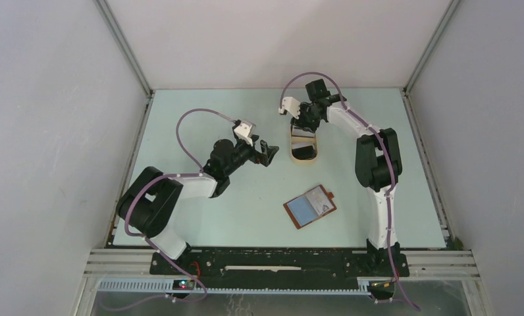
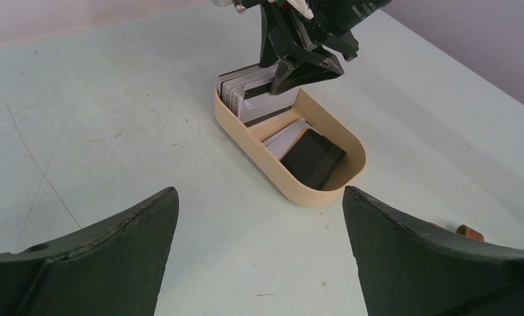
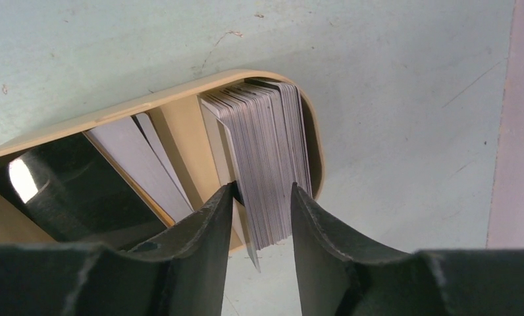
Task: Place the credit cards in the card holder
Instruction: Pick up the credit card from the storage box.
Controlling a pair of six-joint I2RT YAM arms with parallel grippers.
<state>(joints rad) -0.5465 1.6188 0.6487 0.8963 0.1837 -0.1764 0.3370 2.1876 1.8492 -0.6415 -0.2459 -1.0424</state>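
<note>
While my right gripper [image 3: 262, 194] hangs over the far compartment of the tan oval plastic tray [image 3: 180, 92], its jaws stand part-way in. One finger is on each side of a thick stack of thin white and grey credit cards [image 3: 266, 151] set on edge. Whether the pads already press the stack I cannot tell.

Item: left gripper [image 2: 259, 197]. Jaws wide apart, nothing between them, above the pale green table [image 2: 114, 131], facing the tray.

Item: card holder [image 1: 310, 206]. Small, flat, reddish-brown, leather-like; lies on the table towards my bases, well apart from the tray, a pale blue face upward.

Item: the step in hand, a pick from the stack.
- I judge the bite between my fingers takes in many cards at once, likely more than one slot accepts. A narrower bite at the stack's outer side would serve better.
- The lift should go straight up, clear of the tray wall and divider, so the tray does not come up with it.
- The cards look slick, so a loose hold may let them fan or slide.

Item: what each view gives.
- Right wrist: the card edges, my fingers against them, and one card jutting towards the camera beside the finger on the left.
- Left wrist: the near compartment, where a black card lies tilted over white ones.
- Top: alone shows the holder whole and its distance from the tray.
</note>
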